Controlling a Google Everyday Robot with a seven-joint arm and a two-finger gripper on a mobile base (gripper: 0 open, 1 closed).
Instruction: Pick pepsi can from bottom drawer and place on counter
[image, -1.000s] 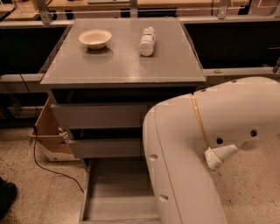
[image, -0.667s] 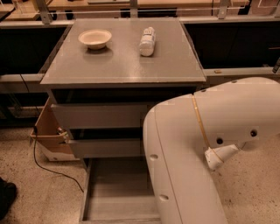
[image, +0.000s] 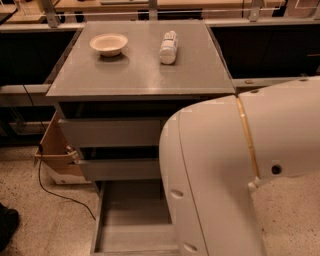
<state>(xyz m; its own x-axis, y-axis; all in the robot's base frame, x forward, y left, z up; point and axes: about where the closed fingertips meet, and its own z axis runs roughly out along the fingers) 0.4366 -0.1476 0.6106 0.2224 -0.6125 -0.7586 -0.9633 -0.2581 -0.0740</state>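
Observation:
The bottom drawer (image: 131, 220) is pulled open at the foot of the grey cabinet; the part of its flat floor that shows is bare. The pepsi can is out of view. The counter (image: 137, 70) is the grey slab on top of the cabinet. My white arm (image: 235, 175) fills the lower right and covers the drawer's right part. My gripper is not in view, hidden behind or below the arm.
A cream bowl (image: 108, 44) and a white plastic bottle (image: 168, 47) lying on its side rest on the counter. Two shut grey drawers (image: 112, 132) sit above the open one. A cardboard box (image: 55, 150) and a black cable (image: 60, 192) lie left of the cabinet. Wooden benches stand behind.

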